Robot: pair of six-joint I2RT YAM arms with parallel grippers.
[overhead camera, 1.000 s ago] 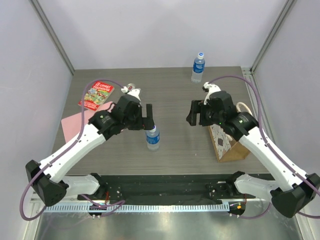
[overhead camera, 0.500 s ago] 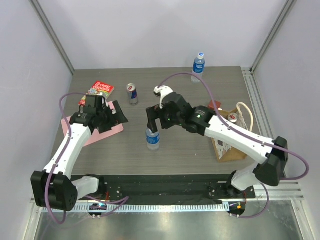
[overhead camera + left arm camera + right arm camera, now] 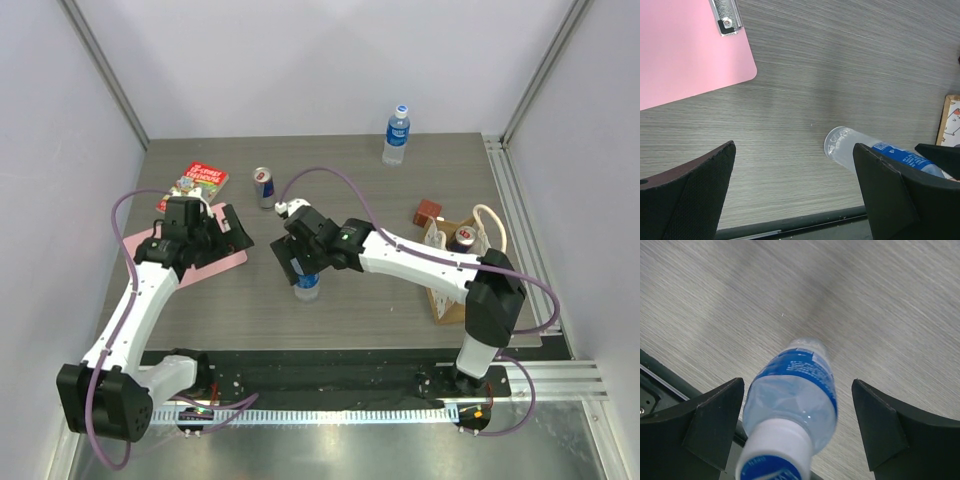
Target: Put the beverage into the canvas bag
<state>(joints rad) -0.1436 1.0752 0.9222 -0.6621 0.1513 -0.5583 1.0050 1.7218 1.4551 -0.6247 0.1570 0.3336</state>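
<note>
A clear water bottle (image 3: 306, 282) with a blue label and white cap stands upright on the grey table, left of centre. My right gripper (image 3: 296, 262) is open just above it. In the right wrist view the bottle (image 3: 795, 400) sits between the spread fingers of the right gripper (image 3: 797, 425), which do not touch it. My left gripper (image 3: 232, 228) is open and empty over the pink clipboard (image 3: 205, 250); its wrist view shows the bottle (image 3: 860, 150) to the right of the left gripper (image 3: 795, 190). The canvas bag (image 3: 450, 305) stands at the right, partly hidden by my right arm, with a can (image 3: 462, 238) inside.
A second water bottle (image 3: 396, 135) stands at the back. A drinks can (image 3: 263, 186) and a red book (image 3: 197, 185) lie at the back left. A brown cube (image 3: 430, 212) sits by the bag's rope handle (image 3: 490, 215). The pink clipboard (image 3: 685, 55) fills the left wrist view's upper left.
My right arm has swung left from the bag to the near bottle and now straddles it. My left arm has pulled away from that bottle to the left, over the clipboard.
</note>
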